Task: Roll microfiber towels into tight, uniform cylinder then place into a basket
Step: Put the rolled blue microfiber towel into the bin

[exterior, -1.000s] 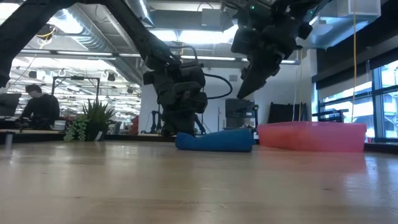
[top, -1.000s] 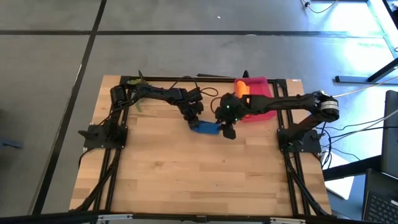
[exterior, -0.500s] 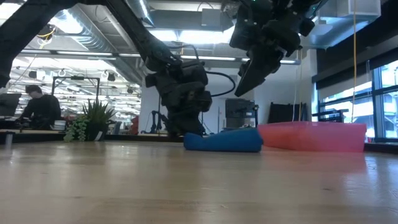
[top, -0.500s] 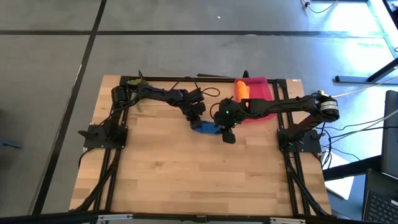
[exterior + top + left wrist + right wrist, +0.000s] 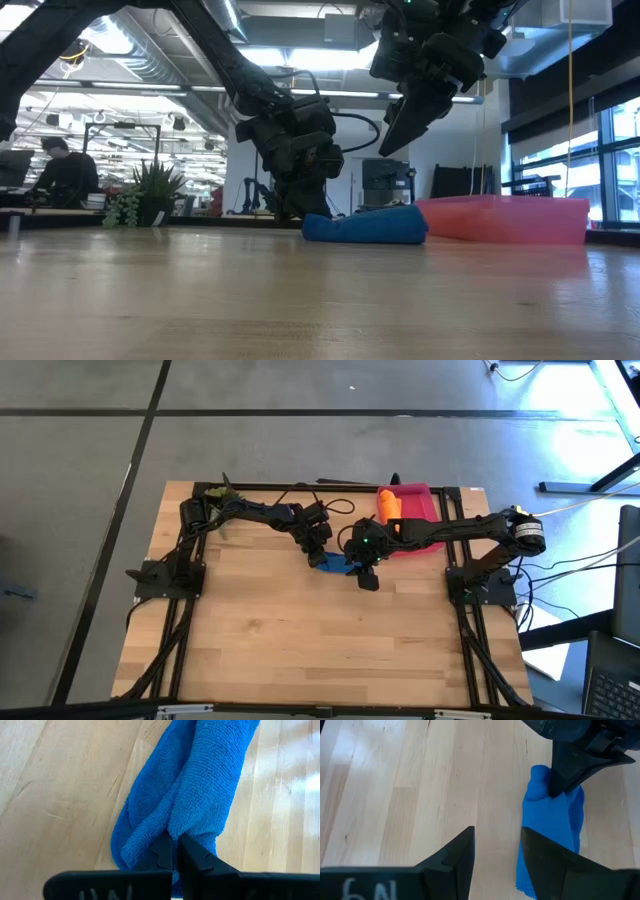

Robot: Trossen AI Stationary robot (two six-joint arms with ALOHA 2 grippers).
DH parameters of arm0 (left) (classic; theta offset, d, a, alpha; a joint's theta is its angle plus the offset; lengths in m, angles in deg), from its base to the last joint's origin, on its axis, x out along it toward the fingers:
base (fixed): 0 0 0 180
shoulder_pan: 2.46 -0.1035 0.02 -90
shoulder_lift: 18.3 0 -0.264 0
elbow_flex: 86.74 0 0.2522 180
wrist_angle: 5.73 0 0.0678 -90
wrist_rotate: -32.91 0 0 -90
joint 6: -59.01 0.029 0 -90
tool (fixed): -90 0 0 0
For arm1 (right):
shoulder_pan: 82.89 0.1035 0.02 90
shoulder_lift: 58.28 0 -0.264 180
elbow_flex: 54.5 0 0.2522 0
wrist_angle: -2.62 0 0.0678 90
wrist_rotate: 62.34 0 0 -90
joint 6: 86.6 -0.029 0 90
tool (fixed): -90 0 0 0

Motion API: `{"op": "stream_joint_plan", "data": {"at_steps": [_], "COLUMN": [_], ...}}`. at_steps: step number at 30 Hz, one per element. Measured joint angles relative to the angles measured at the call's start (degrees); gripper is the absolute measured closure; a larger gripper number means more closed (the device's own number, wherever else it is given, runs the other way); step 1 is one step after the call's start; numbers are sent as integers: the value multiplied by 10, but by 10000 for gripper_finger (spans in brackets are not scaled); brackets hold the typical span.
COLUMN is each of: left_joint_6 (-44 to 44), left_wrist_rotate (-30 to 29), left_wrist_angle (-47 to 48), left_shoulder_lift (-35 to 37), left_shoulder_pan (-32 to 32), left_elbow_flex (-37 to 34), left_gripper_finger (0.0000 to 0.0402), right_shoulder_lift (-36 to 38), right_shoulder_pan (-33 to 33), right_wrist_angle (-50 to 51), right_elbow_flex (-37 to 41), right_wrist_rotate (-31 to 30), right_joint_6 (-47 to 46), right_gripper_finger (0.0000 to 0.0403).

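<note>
Left gripper (image 5: 175, 851) pinches blue towel (image 5: 195, 790) on table.

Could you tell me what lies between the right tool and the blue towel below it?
Nothing: in the low view the right tool hangs open above the blue towel, only air between them.

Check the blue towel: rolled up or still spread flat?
Rolled: the blue towel lies as a loose bundle on the table, one end pinched by the left gripper.

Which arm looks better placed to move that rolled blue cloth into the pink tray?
Probably the left. Its hand is already pinched shut on the rolled blue microfiber towel. The right hand hangs open above it, holding nothing, though nearer the pink-red plastic tray.
</note>
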Motion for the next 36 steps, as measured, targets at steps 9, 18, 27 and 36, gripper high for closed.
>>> {"op": "stream_joint_plan", "data": {"at_steps": [9, 18, 27, 36], "left_joint_6": [0, 0, 0, 0], "left_wrist_rotate": [1, 3, 3, 4], "left_wrist_angle": [-1, -1, -2, -2], "left_shoulder_lift": [0, 1, 2, 2], "left_shoulder_pan": [0, 0, 0, 0], "left_elbow_flex": [1, 1, 1, 2], "left_gripper_finger": [401, 401, 401, 401], "right_shoulder_lift": [0, 0, -31, -83], "right_shoulder_pan": [0, 0, 0, -17], "right_wrist_angle": [0, -5, 0, -25], "right_elbow_flex": [0, 0, 1, 1], "right_wrist_rotate": [0, -2, -55, -102], "right_joint_6": [-1, -19, 10, 13], "right_gripper_finger": [244, 244, 167, 11]}}
